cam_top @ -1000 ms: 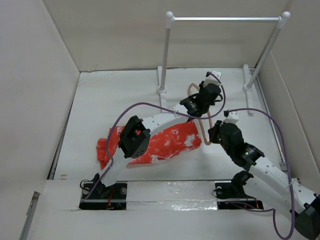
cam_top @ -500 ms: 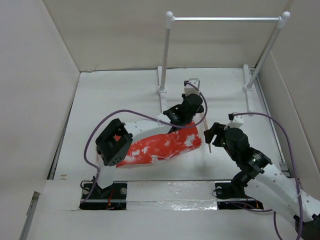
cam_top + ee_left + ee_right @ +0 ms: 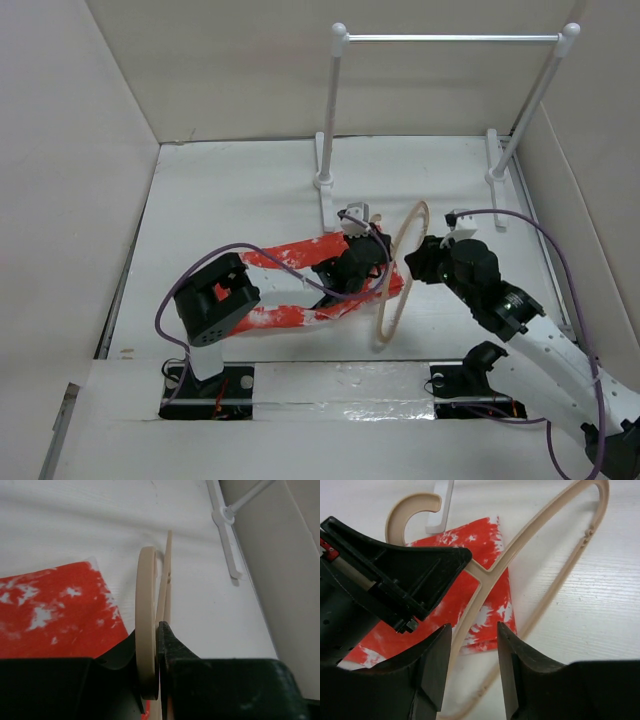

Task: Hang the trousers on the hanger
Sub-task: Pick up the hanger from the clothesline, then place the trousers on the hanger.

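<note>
Our left gripper [image 3: 150, 641] pinches the hanger [image 3: 146, 605] edge-on, just right of the trousers [image 3: 50, 615] lying flat on the table [image 3: 75, 520]; our nearer right gripper [image 3: 474, 630], jaws spread, straddles its long sloping arm

Robotics lab cell, white walls [image 3: 60, 150], bolted robot arms [image 3: 545, 345], clothes rack [image 3: 450, 38]

Your top view looks down from above and behind the arm bases [image 3: 205, 385], taking in the whole desk [image 3: 240, 190]. Each wrist view sits close behind its hand: the one on the left hand [image 3: 148, 645] faces out along the desk, the one on the right hand [image 3: 472, 630] faces down onto it. All three share the hanger [image 3: 146, 595] and trousers [image 3: 55, 610].
</note>
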### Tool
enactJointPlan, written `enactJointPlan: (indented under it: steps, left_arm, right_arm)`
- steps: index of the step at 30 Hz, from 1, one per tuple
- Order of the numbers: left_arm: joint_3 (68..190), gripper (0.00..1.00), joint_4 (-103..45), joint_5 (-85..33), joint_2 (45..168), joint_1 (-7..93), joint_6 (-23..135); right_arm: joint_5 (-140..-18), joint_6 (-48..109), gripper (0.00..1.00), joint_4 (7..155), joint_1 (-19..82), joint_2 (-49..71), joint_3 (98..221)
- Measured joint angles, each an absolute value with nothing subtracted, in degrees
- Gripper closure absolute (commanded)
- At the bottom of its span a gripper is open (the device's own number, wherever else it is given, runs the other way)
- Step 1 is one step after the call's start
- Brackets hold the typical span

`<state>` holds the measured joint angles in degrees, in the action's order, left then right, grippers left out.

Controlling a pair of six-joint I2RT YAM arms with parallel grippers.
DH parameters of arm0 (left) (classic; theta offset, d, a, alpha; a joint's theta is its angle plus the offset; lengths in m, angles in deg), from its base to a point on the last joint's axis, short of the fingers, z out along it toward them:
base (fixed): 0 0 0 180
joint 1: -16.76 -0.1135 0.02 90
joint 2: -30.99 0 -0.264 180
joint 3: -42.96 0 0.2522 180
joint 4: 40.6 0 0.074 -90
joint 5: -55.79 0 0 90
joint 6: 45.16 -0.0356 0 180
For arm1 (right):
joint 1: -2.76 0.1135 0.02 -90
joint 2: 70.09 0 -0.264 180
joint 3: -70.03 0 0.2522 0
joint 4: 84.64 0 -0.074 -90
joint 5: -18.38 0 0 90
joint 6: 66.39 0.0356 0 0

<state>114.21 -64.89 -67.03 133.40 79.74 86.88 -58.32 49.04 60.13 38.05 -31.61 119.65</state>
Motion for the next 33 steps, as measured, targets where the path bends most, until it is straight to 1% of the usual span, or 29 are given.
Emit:
enactJointPlan:
  steps: [1,2,3,4,5,8,9,11,12,14,15,18,23,28,32,33]
  left_arm:
    - [113.2,1.0,-65.9,-68.0,133.4,79.6,87.8]
    - [112.1,1.0,-66.1,-68.4,133.4,79.6,88.3]
    - [111.0,1.0,-67.5,-69.3,133.4,79.6,89.2]
    - [109.9,1.0,-68.6,-70.2,133.2,79.6,90.0]
    - [108.7,1.0,-69.8,-71.2,133.1,79.5,90.7]
    - [105.8,1.0,-72.3,-74.1,132.7,79.5,93.2]
    - [105.3,1.0,-72.8,-75.0,132.7,79.5,93.8]
    - [104.9,1.0,-73.7,-76.7,132.7,79.5,94.8]
    - [104.9,1.0,-74.2,-77.5,132.7,79.5,95.0]
    - [104.9,1.0,-75.2,-78.6,132.8,79.5,95.2]
    - [104.9,1.0,-75.4,-78.8,132.8,79.3,95.3]
    - [104.7,1.0,-76.0,-79.4,133.0,78.8,95.6]
    - [103.1,1.0,-77.7,-79.2,133.3,77.7,96.3]
    - [101.7,1.0,-79.0,-78.9,133.4,77.3,96.7]
    - [101.2,1.0,-80.8,-78.2,134.0,77.1,96.7]
    - [101.1,1.0,-81.1,-78.0,134.2,77.1,96.8]
  right_arm:
    - [-59.3,48.6,0.74,60.6,37.9,-30.7,119.7]
    - [-60.1,48.0,0.74,61.2,37.7,-30.0,119.6]
    - [-60.8,48.0,0.93,62.0,37.2,-29.1,119.6]
    - [-61.3,47.4,0.98,63.1,36.6,-28.2,119.6]
    - [-62.3,47.3,1.0,64.8,35.3,-26.7,119.4]
    - [-65.9,46.9,1.0,69.9,31.0,-21.6,118.3]
    - [-67.5,46.8,0.98,71.4,29.5,-19.6,117.6]
    - [-70.4,46.5,0.83,74.3,27.0,-15.4,116.1]
    - [-71.9,46.2,0.69,75.9,25.9,-13.3,115.3]
    - [-74.9,45.8,0.58,78.8,24.8,-10.1,114.5]
    - [-76.3,45.6,0.55,79.9,23.8,-6.7,114.4]
    - [-79.9,44.7,0.52,82.6,22.9,0.8,116.1]
    - [-84.9,43.8,0.51,87.7,22.5,12.2,121.2]
    - [-86.5,44.1,0.5,92.5,22.5,18.0,122.4]
    - [-87.0,44.9,0.49,95.2,22.3,20.2,122.0]
    - [-87.1,45.0,0.53,96.0,22.3,20.2,121.7]
